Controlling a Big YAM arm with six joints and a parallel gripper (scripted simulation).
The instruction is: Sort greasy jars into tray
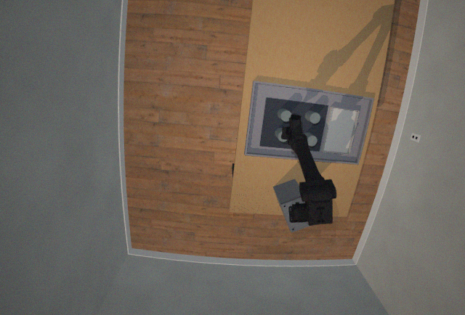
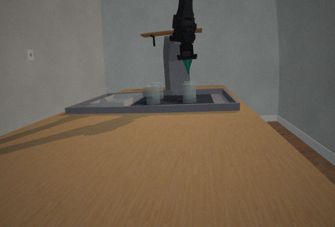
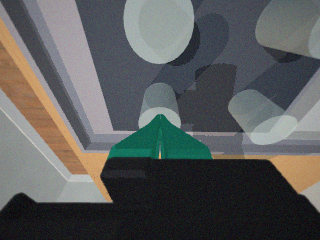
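Four pale glass jars stand on the dark mat [image 1: 268,125] [image 2: 204,99]: far-left jar [image 1: 285,115] [image 3: 159,30], far-right jar [image 1: 314,117] [image 3: 282,25], near-left jar [image 1: 280,134] [image 3: 160,97] and near-right jar [image 1: 312,141] [image 3: 255,112]. The grease cannot be seen. The white tray [image 1: 339,133] [image 2: 123,101] lies right of the mat in the top view, with no jar in it. My gripper [image 2: 188,72] [image 3: 160,119] is shut and empty, green fingertips pointing down, raised above the jar tops. In the wrist view its tips overlap the near-left jar's mouthless end. The arm partly covers that jar in the top view.
A raised grey rim [image 1: 250,115] [image 2: 162,108] surrounds the steel top, mat and tray. It stands on the wooden table [image 1: 300,34] [image 2: 162,159]. The arm's grey base [image 1: 288,191] is at the near end. The arm reaches over the near rim.
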